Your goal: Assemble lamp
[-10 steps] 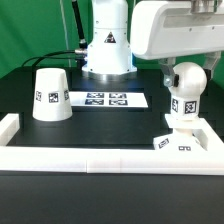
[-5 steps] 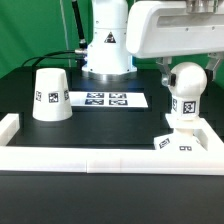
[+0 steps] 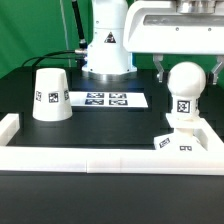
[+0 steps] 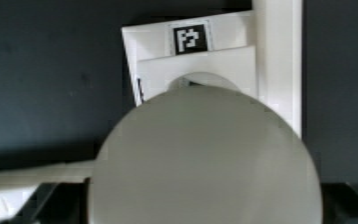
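**Gripper closed on the upright bulb**

Exterior view. My gripper [image 3: 187,74] hangs over the bulb [image 3: 186,88]. The fingers are closed, one on either side of the globe's upper half, with a pad against it on each side. The bulb stands upright directly beneath me, its stem on the base [image 3: 186,140]. The base lies flat on the worktop [image 3: 100,125], just beside the border rail [image 3: 90,160]. The shade [image 3: 50,95] sits well off toward the exterior view's left of the gripper, wide end down. The marker board [image 3: 106,99] lies between the shade and me.

Wrist view. The bulb [image 4: 202,160] fills the foreground straight below the gripper. Past it is the base [image 4: 179,65], one tag facing up, with the rail [image 4: 279,60] alongside.
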You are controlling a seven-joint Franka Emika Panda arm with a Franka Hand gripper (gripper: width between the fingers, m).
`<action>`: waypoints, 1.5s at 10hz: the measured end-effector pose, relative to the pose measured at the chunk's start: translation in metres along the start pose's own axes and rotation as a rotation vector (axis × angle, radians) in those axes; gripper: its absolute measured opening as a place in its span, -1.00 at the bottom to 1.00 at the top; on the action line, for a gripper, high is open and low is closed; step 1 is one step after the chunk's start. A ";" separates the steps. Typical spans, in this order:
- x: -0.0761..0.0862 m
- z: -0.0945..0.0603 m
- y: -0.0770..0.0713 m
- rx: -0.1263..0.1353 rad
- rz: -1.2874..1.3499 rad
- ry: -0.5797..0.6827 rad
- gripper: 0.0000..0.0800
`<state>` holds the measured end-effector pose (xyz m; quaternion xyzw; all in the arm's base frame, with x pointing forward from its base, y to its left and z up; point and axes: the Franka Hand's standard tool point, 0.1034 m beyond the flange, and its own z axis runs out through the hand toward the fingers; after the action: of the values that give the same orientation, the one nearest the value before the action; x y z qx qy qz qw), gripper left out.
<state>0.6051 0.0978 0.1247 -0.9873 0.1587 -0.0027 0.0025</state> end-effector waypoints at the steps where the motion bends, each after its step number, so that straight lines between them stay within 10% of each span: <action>1: 0.000 0.000 0.000 -0.002 0.089 -0.001 0.44; 10: -0.008 0.001 -0.006 -0.013 0.633 -0.028 0.44; 15: -0.012 0.003 -0.010 -0.011 0.347 -0.031 0.75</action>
<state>0.5967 0.1110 0.1218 -0.9450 0.3267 0.0140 0.0000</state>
